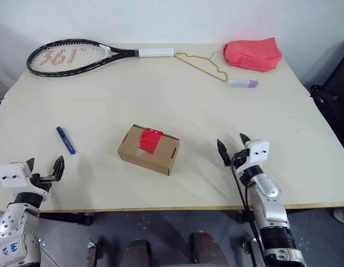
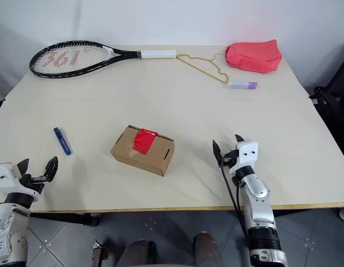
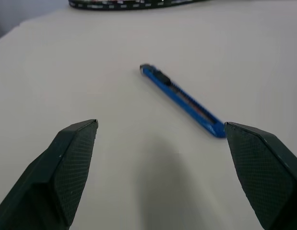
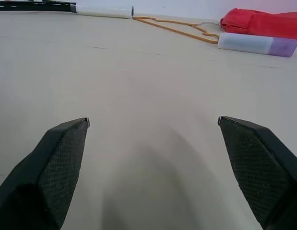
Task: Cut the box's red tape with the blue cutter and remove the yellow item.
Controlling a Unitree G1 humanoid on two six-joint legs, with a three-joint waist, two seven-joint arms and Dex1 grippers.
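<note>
Starting from the box as landmark: blue cutter lies flat well to its left, left gripper just short of it, jaws wide, empty. Red tape uncut across the box top; yellow item unseen, presumably inside. Right gripper right of the box, wide open, empty. Risks: slim cutter skidding under the fingertips; unbraced box sliding during the cut.

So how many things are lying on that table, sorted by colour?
Red: 2, the red tape and the fabric pouch
Blue: 1, the blue cutter
Brown: 1, the box
Black: 1, the racket
Yellowish: 1, the wire hanger
White and purple: 1, the tube
Total: 7
</note>
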